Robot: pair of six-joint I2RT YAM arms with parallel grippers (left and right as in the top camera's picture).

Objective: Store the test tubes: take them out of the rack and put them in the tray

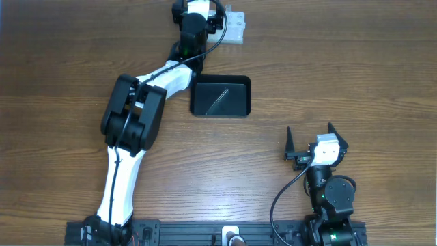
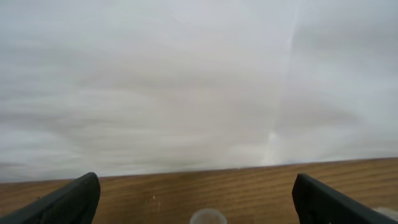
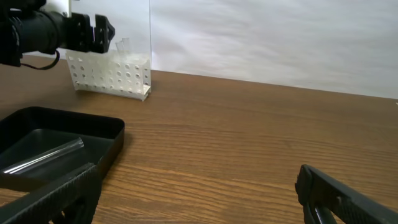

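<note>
A white perforated rack stands at the far edge of the table, also seen as the rack. My left gripper hangs at the rack, open; in its wrist view its fingertips are wide apart, with the clear rim of a test tube between them and untouched. The black tray lies just in front of the rack and holds one clear test tube, visible again as the tube in the tray. My right gripper rests open near its base, holding nothing.
The left arm stretches diagonally across the left half of the wooden table. A white wall rises directly behind the rack. Bare wood lies between the tray and the right gripper.
</note>
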